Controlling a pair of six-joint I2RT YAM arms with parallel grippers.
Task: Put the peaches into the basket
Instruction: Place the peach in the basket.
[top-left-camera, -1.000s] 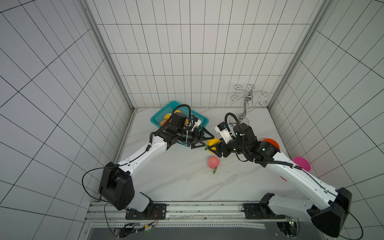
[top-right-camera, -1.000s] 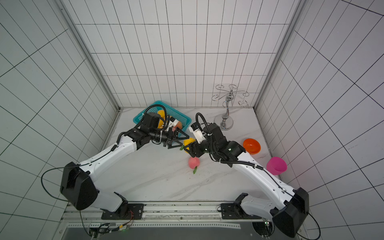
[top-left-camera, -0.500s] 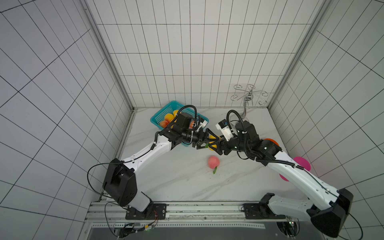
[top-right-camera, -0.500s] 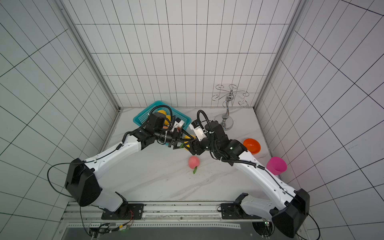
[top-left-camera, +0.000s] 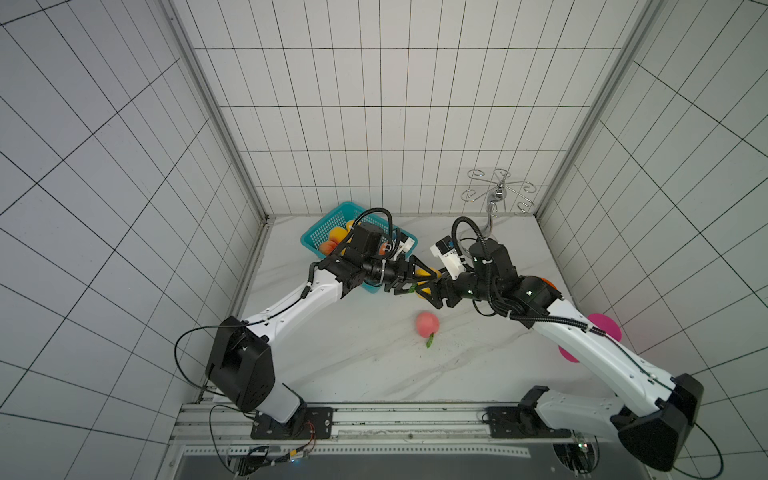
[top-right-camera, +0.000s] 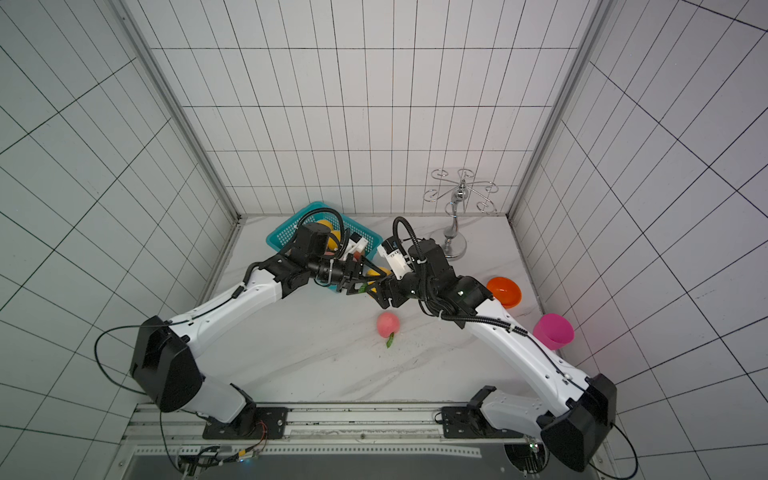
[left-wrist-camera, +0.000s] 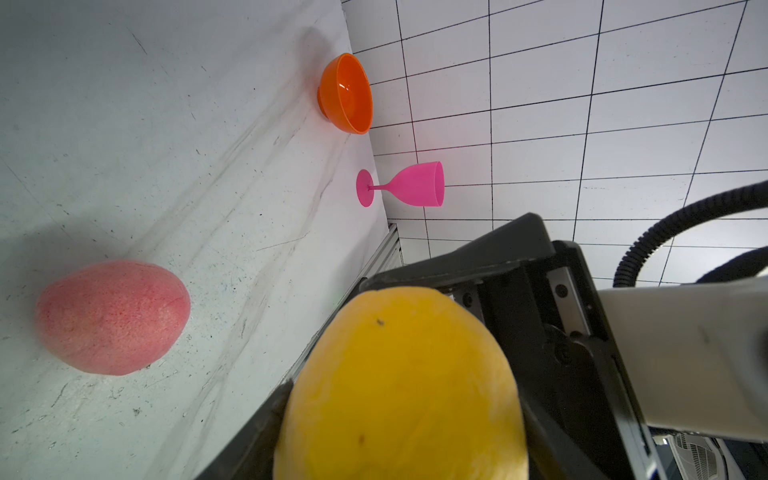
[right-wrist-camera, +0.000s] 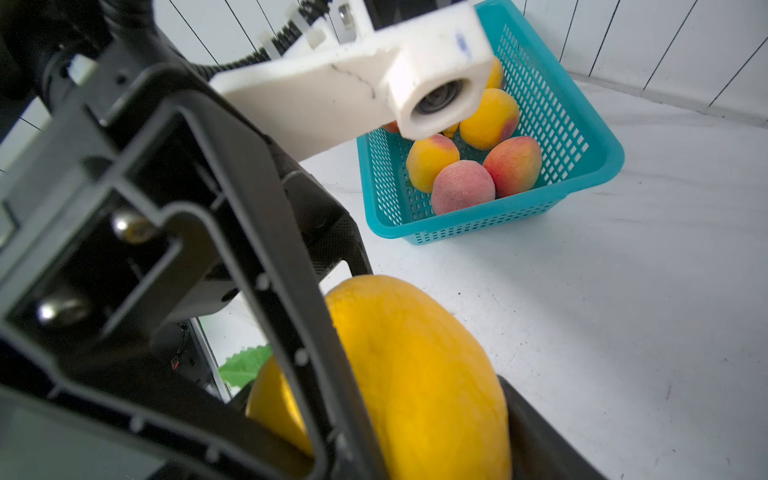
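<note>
A yellow peach (top-left-camera: 424, 275) (top-right-camera: 376, 274) hangs above the table's middle between both grippers. My left gripper (top-left-camera: 420, 279) is shut on it; the fruit (left-wrist-camera: 399, 386) fills the space between its jaws in the left wrist view. My right gripper (top-left-camera: 430, 289) faces it from the other side, its jaws spread open around the same peach (right-wrist-camera: 415, 374). A pink peach (top-left-camera: 427, 324) (top-right-camera: 387, 324) lies on the table just in front of them. The teal basket (top-left-camera: 316, 237) (right-wrist-camera: 602, 158) stands at the back left with several peaches (right-wrist-camera: 463, 187) inside.
An orange bowl (top-right-camera: 503, 291) and a pink goblet (top-right-camera: 553, 330) stand along the right wall. A metal cup stand (top-right-camera: 455, 232) rises at the back right. The left arm reaches over the basket's near corner.
The left gripper moved right from beside the basket and closed on the yellow peach held by the right gripper. The right gripper's jaws have spread apart. The pink peach stayed put.
</note>
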